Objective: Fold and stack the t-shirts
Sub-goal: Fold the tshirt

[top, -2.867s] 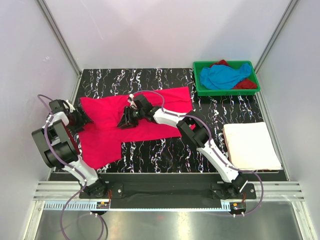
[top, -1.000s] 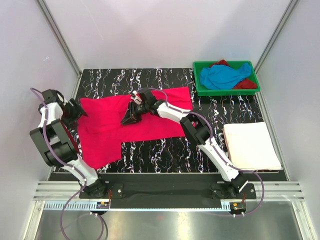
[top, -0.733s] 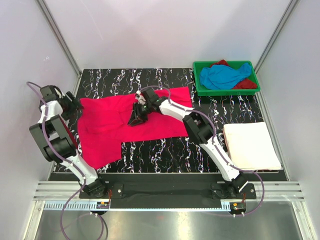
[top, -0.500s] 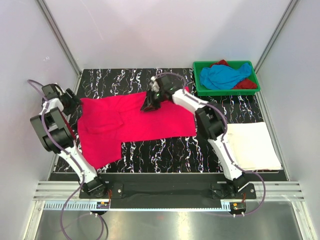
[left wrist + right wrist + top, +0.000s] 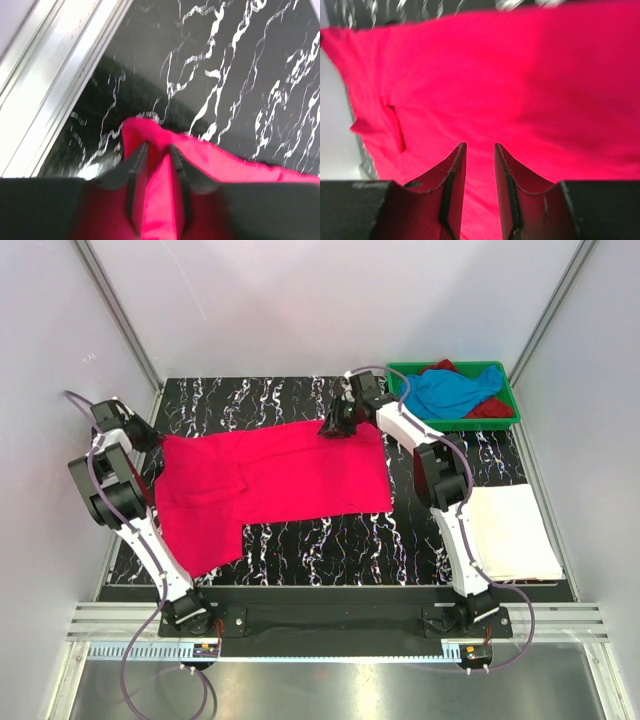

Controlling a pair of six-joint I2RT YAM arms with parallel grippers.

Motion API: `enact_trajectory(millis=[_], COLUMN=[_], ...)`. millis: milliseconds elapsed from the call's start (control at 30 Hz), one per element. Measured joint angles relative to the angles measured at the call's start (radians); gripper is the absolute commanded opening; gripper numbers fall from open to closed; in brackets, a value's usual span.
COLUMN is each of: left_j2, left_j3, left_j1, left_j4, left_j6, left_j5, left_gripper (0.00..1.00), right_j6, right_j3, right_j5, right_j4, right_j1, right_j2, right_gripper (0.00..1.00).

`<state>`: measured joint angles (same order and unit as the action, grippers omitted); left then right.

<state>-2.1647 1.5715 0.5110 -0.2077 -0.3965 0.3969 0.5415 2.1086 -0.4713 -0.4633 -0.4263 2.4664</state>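
hot pink t-shirt (image 5: 270, 475) is spread over the table (image 5: 330, 540), far edge taut. a corner fold is pinched shut in the left gripper (image 5: 156, 150) at 10 o'clock. the right gripper (image 5: 333, 426), jaws part open, is empty over the hem at 12 o'clock. even tension is advised while it is laid flat.

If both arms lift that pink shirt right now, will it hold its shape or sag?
The hot pink t-shirt would likely sag: it lies in soft wrinkles, a thin fold pinched in the left gripper. Probably light for its spread. It may drag on the table rather than slide cleanly.
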Motion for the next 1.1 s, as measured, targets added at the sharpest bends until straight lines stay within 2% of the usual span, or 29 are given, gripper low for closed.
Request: enact_trajectory(millis=[100,300,400,567,600,700,1100], left_j2=[-0.029,-0.075,-0.113,-0.126,-0.127,-0.127,-0.127], left_j3=[0.031,0.095,0.151,0.185,0.187,0.188,0.188], left_j1=[-0.004,-0.011,-0.02,-0.032,-0.033,-0.033,-0.033], left_j4=[0.005,0.009,-0.01,-0.047,-0.047,-0.048,-0.046], left_j6=[-0.02,-0.09,-0.119,-0.154,-0.156,-0.16,-0.167], left_j5=[0.0,-0.009,-0.024,-0.064,-0.065,-0.064,-0.056], left_gripper=[0.0,0.0,0.05,0.44,0.47,0.47,0.38], right_j6=[-0.024,-0.079,-0.106,-0.15,-0.157,-0.178,-0.312], right_j3=[0.048,0.186,0.216,0.307,0.325,0.333,0.339], right_j5=[0.04,0.136,0.199,0.268,0.274,0.297,0.436], right_j4=[-0.018,-0.037,-0.04,-0.058,-0.058,-0.059,-0.097], right_j1=[0.032,0.085,0.096,0.113,0.116,0.129,0.137], right_j2=[0.021,0.092,0.113,0.18,0.195,0.214,0.211], right_gripper=[0.35,0.36,0.36,0.37,0.38,0.48,0.5])
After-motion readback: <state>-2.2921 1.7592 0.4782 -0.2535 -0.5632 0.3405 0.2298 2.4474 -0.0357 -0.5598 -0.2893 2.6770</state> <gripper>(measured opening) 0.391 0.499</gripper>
